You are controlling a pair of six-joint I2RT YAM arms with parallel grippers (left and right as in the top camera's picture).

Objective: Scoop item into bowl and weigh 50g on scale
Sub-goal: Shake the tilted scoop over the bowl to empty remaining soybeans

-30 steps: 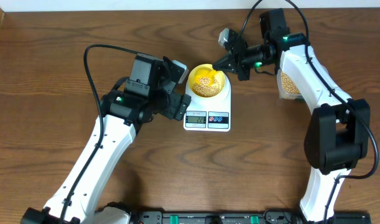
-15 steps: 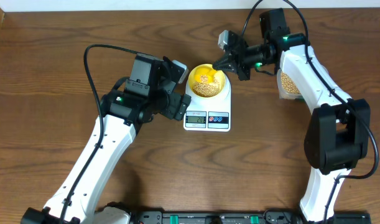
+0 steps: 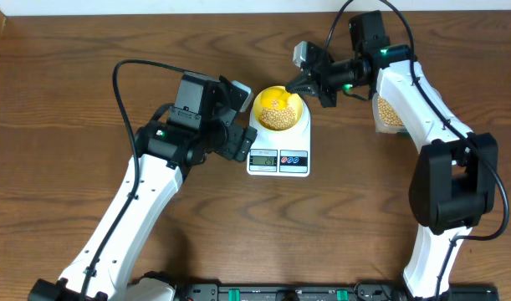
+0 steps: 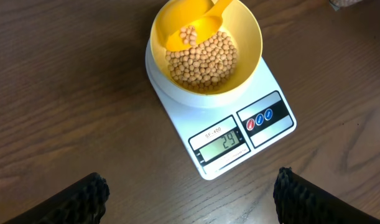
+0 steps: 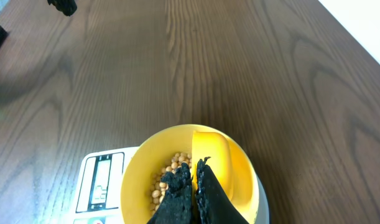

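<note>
The pale yellow bowl (image 3: 278,109) stands on the white scale (image 3: 279,159) and holds a heap of tan beans (image 4: 203,60). My right gripper (image 3: 304,83) is shut on the handle of a yellow scoop (image 4: 193,32), whose cup is tilted inside the bowl's far side with a few beans on it. In the right wrist view the fingers (image 5: 177,190) press together over the bowl (image 5: 139,163), with the scoop (image 5: 216,157) just ahead. My left gripper (image 3: 242,124) waits open left of the scale, and its view (image 4: 193,196) looks down on the lit display (image 4: 223,145).
A clear tub of beans (image 3: 390,112) sits at the right, partly under my right arm. Brown wooden table (image 3: 71,100) surrounds the scale. A white wall edge runs along the back.
The scoop has tipped slightly in the bowl and beans have slid off it onto the heap. Both arms have hardly moved.
</note>
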